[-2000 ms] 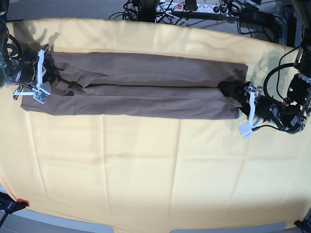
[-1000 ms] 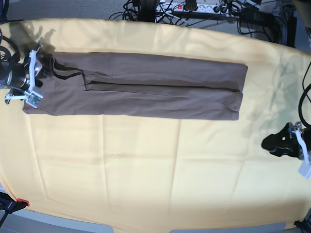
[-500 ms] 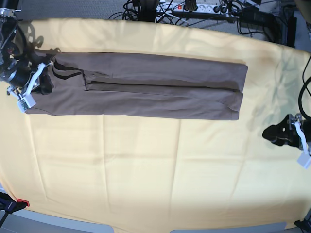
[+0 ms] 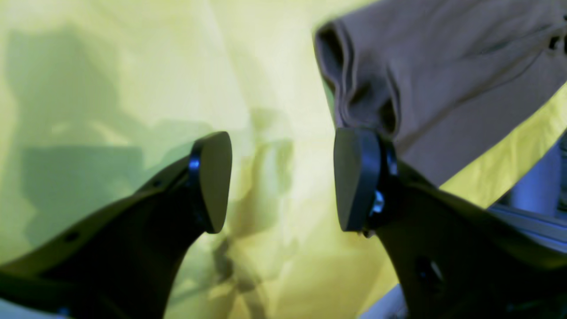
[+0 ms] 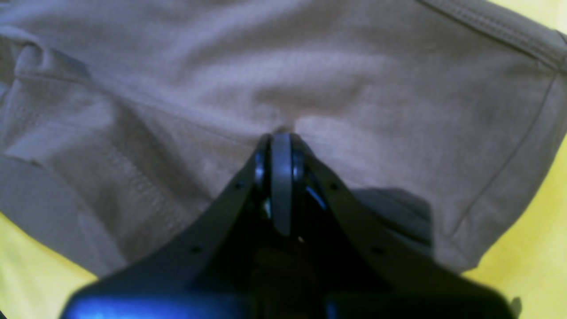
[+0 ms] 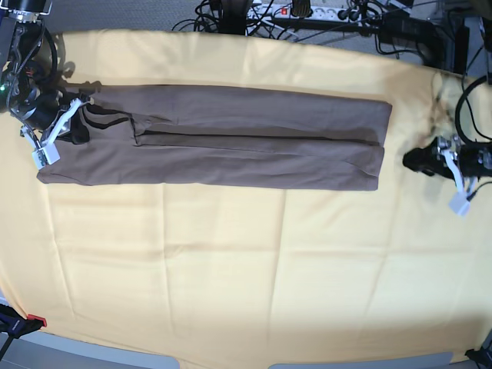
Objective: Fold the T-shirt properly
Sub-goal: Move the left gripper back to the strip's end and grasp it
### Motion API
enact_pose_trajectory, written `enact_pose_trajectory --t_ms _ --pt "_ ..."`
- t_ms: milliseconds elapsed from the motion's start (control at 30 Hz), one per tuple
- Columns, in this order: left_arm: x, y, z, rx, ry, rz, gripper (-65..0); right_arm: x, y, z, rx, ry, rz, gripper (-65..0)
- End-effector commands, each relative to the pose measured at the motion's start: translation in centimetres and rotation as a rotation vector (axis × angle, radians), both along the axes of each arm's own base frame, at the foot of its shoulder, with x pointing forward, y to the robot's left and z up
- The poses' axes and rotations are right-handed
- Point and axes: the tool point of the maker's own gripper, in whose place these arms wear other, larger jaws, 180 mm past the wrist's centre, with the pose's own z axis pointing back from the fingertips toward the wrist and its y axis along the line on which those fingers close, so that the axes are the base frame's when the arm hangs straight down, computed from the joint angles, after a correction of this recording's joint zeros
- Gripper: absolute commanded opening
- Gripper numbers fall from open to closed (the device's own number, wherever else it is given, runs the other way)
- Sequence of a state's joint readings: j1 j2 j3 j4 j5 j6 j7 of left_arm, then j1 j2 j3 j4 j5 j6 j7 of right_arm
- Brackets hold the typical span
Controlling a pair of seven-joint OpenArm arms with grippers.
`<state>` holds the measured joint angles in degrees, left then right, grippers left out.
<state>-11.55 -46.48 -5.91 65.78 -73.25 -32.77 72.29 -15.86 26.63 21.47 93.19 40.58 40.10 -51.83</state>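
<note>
T-shirt (image 6: 223,146), folded into a long narrow band, lies across the far half of the yellow cloth (image 6: 246,269) covering the table. At its left end the right claw (image 5: 281,137) is pinched together on the fabric. Near its right end, the left claw (image 4: 283,177) hovers apart, empty.

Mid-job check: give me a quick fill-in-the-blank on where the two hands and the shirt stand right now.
1. The right hand is ____ on the T-shirt.
2. The left hand is ____, holding nothing.
3. The T-shirt lies folded into a long ____ on the yellow cloth.
4. In the base view, the left hand sits just off the shirt's ____ end.

Missing words: shut; open; strip; right
</note>
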Motion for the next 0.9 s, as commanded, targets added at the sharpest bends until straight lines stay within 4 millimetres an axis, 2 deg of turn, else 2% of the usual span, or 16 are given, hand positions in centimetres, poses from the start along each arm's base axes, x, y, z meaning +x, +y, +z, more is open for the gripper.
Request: enact_pose_trajectory --t_ms 0,200,367,467,633,867 --pt "0.4 -0.1 1.2 -0.026 -0.026 -0.003 -26.8 0.3 -0.6 0.4 -0.020 -0.006 0.002 -65.0" --pt "-1.5 -3.6 -1.1 -0.148 0.018 -0.034 -26.8 0.2 -0.6 0.4 -0.021 -0.005 0.002 -65.0" --pt "-2.5 -6.6 -2.2 -0.243 0.047 -0.056 -26.8 0.2 -0.6 0.4 -0.022 -0.004 0.002 -65.0" --pt "-3.2 -8.4 -2.3 -0.318 0.064 -0.073 -26.8 0.2 -0.6 0.4 -0.022 -0.004 0.002 -65.0" --pt "-3.8 -9.6 -3.0 -0.342 0.081 -0.076 -26.8 0.3 -0.6 0.4 -0.022 -0.004 0.002 -65.0" --pt "-3.8 -9.7 -3.0 -0.351 0.078 -0.073 -26.8 0.4 -0.2 0.7 0.006 -0.014 0.001 -65.0"
